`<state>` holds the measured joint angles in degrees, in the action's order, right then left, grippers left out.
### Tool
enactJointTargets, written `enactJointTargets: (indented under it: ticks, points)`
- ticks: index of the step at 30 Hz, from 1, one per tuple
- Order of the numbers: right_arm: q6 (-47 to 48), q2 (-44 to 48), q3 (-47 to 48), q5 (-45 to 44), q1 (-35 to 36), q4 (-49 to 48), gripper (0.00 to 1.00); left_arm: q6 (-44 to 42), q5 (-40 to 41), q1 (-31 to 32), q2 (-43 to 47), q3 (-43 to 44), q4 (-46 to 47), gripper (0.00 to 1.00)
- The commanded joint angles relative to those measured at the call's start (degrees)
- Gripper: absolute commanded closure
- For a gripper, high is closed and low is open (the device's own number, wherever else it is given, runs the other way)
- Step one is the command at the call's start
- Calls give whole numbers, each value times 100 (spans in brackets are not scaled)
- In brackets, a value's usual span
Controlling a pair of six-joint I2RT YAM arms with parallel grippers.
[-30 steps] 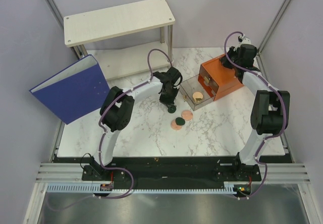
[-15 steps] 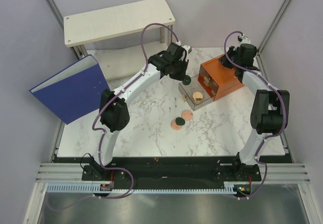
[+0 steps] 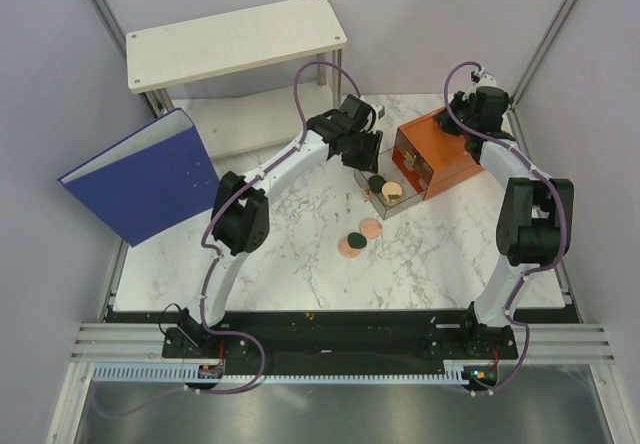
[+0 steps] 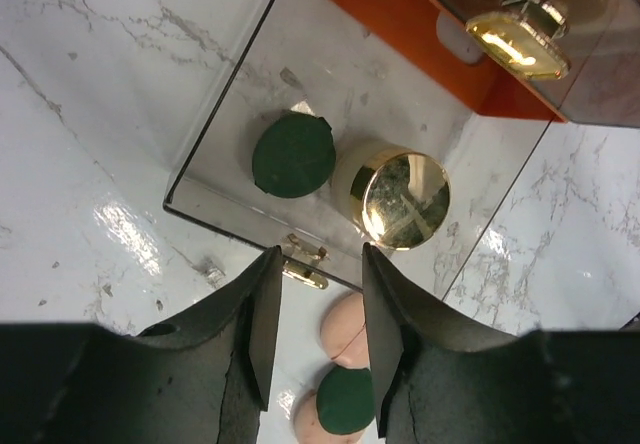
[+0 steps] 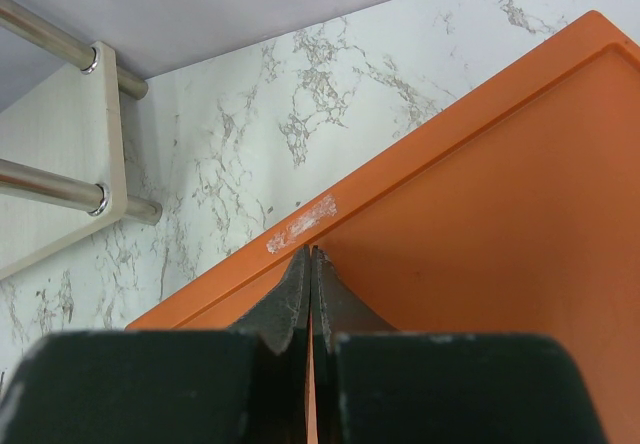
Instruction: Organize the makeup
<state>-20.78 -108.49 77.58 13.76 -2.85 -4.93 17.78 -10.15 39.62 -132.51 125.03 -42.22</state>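
My left gripper [image 3: 364, 155] is open and empty, hovering just over the clear drawer [image 3: 362, 172] pulled out of the orange box [image 3: 450, 159]. In the left wrist view its jaws [image 4: 320, 254] stand apart above the drawer's front edge [image 4: 230, 104]. A dark green disc [image 4: 292, 154] lies in the drawer beside the round gold jar [image 4: 403, 194]. On the table in front lie two peach-pink discs [image 3: 371, 228] [image 3: 347, 249] and a second green disc [image 3: 355, 240]. My right gripper [image 5: 309, 251] is shut, over the orange box's top [image 5: 480, 214].
A gold knob sits on a smoked upper drawer front. The big blue binder [image 3: 145, 179] leans at the left. A white two-level shelf [image 3: 235, 39] stands at the back left. Purple walls close in the sides.
My left gripper lifted a green disc off the table, carried it back and right to the clear drawer, and let it go; the disc now lies in the drawer. The right arm has not moved.
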Motion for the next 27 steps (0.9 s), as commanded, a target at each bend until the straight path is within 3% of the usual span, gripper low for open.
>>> enactJointTargets:
  ticks: [1,7,12,18,27]
  points:
    - [276,-876,-604,-207,83,2620,100,-240,-48,-15,803,-538,56,56]
    - [276,-893,-595,-207,74,2620,100,-723,-346,-6,1744,-2007,38,54]
    - [267,-902,-604,-198,83,2629,100,-855,-697,11,1983,-2860,20,52]
    - [258,-902,-595,-181,74,2620,100,-846,-1410,90,1597,-2862,-14,52]
    - [258,-902,-604,-189,83,2629,100,-1242,-1639,318,1272,-2862,-357,52]
